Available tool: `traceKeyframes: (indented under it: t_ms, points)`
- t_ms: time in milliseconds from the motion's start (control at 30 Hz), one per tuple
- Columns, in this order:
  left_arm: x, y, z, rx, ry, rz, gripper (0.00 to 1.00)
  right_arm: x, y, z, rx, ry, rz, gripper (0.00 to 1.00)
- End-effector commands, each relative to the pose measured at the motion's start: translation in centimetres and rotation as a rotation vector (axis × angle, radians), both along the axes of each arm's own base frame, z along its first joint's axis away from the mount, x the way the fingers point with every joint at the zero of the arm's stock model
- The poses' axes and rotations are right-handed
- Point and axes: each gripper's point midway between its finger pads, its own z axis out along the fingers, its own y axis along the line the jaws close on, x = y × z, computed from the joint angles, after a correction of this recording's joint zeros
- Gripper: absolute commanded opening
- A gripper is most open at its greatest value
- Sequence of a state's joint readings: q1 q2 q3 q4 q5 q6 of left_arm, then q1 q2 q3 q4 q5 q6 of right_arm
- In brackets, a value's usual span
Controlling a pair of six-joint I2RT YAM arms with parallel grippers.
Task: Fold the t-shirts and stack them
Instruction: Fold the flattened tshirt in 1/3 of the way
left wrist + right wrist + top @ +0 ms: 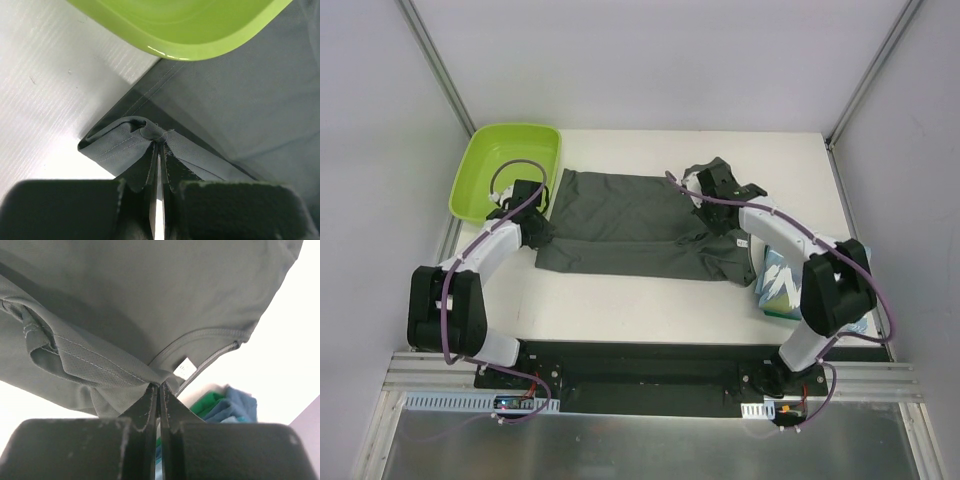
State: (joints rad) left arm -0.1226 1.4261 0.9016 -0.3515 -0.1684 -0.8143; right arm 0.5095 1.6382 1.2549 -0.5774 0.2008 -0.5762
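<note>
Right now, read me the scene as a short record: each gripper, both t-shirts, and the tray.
left gripper: shut on the dark grey t-shirt, pinching a folded edge at its left side
right gripper: shut on the dark grey t-shirt, near the collar and label
dark grey t-shirt: spread across the middle of the table, held at both ends
light blue t-shirt: at the table's right edge, partly under the right arm
lime-green tray: far left corner, close beside the grey shirt's left edge
stacking: not yet done
</note>
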Motion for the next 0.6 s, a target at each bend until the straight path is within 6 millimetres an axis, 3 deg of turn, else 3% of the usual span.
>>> traceKeyframes:
  t_ms: [0, 167, 233, 300, 333, 367, 400, 567]
  points:
    - [1.4, 0.7, 0.3, 0.038, -0.007, -0.002, 0.0, 3.4, 0.3, 1.1, -0.106, -0.058, 0.143, 0.0]
    - [2.0, 0.6, 0.1, 0.044, 0.003, -0.01, 0.0, 5.5, 0.5, 0.1, -0.175, -0.063, 0.184, 0.03]
    - [2.3, 0.4, 0.2, 0.043, 0.0, -0.024, 0.01, 7.3, 0.3, 0.2, -0.214, -0.115, 0.168, 0.06]
    - [2.6, 0.3, 0.6, 0.04, -0.008, -0.034, 0.14, 8.8, 0.5, 0.9, -0.231, -0.164, 0.149, 0.06]
    - [2.7, 0.0, 0.8, 0.034, -0.014, -0.044, 0.21, 9.2, 0.4, 1.1, -0.239, -0.175, 0.128, 0.14]
    - [2.8, -0.3, 1.0, 0.029, -0.018, -0.055, 0.28, 9.4, 0.3, 1.5, -0.239, -0.186, 0.111, 0.33]
    - [2.8, -0.6, 1.3, 0.025, -0.026, -0.066, 0.38, 9.5, 0.2, 1.9, -0.237, -0.195, 0.098, 0.44]
    - [2.9, -2.6, 3.6, 0.026, -0.091, -0.14, 0.75, 7.7, -0.2, 3.7, -0.149, -0.24, 0.002, 0.71]
